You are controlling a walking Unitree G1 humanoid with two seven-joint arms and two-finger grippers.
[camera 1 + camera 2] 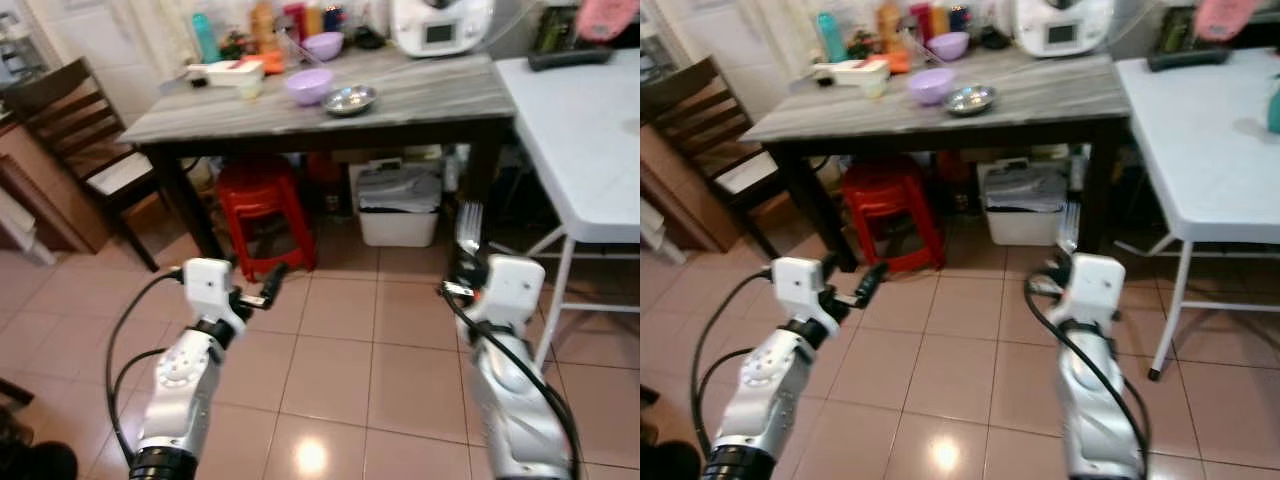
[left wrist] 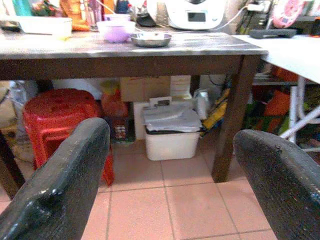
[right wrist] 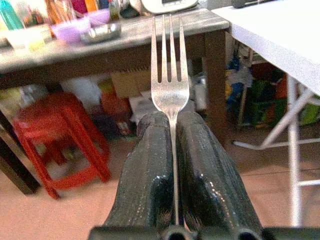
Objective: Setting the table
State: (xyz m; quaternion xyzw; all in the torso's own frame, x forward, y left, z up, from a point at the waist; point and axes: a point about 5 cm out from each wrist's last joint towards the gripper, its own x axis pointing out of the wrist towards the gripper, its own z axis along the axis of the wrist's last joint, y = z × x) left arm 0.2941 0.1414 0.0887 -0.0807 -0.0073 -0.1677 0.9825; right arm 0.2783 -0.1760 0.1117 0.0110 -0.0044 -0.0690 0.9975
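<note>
Dark-framed table with a grey streaked top (image 1: 430, 95) stands ahead, white folding table (image 1: 580, 150) touching its right end, red plastic stool (image 1: 262, 205) and white lidded bin (image 1: 398, 205) underneath; on top sit a lilac plastic bowl (image 1: 309, 85) and, just beside it, a shallow steel dish (image 1: 349, 99). Right gripper (image 3: 172, 125) is clamped tight on a silver metal fork (image 3: 169, 65), handle pinched between both pads, tines pointing forward, held over the floor near the table's right leg. Left gripper (image 2: 170, 165) is spread wide, holding and touching nothing, aimed under the table.
</note>
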